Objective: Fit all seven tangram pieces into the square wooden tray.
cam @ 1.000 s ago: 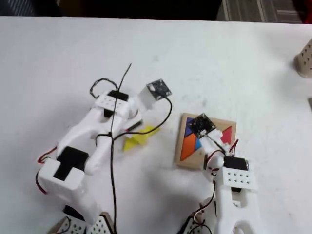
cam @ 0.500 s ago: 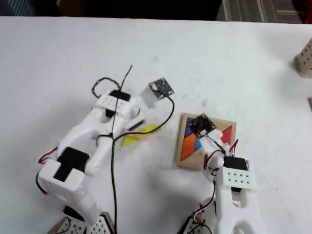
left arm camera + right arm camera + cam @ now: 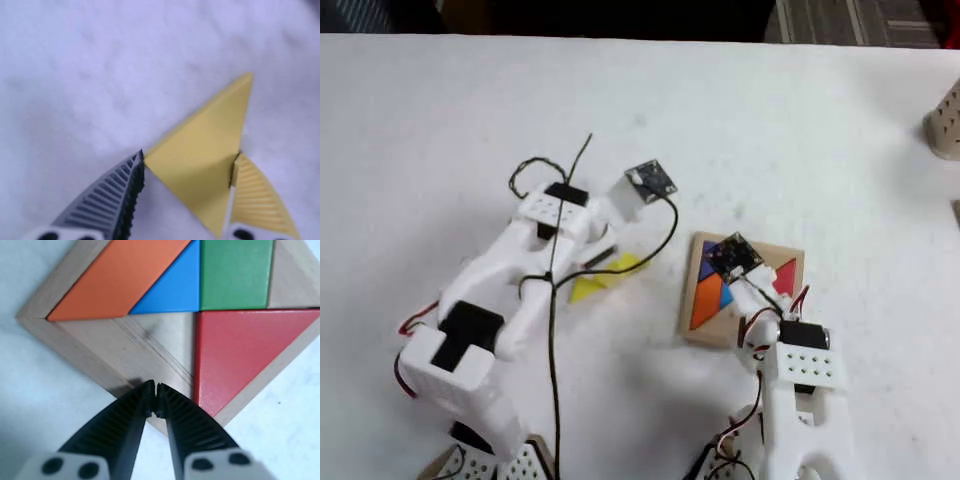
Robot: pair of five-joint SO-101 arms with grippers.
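The yellow triangle (image 3: 202, 150) lies flat on the white table, left of the tray. My left gripper (image 3: 187, 160) is shut on it, the grey finger at one corner and the yellow finger against its edge. In the high view the triangle (image 3: 603, 276) shows under the left arm's wrist. The square wooden tray (image 3: 95, 357) holds an orange parallelogram (image 3: 117, 277), a blue triangle (image 3: 172, 290), a green square (image 3: 235, 272) and a red triangle (image 3: 240, 350), with bare wood between them. My right gripper (image 3: 154, 390) is shut and empty, its tips over the tray's near rim.
In the high view the tray (image 3: 790, 250) sits right of centre, with the right arm (image 3: 795, 365) in front of it. A black cable (image 3: 555, 340) hangs across the left arm. A perforated beige object (image 3: 945, 125) stands at the far right edge.
The left gripper has shut on the yellow triangle, and its wrist has stayed in nearly the same spot. The right arm has kept still.
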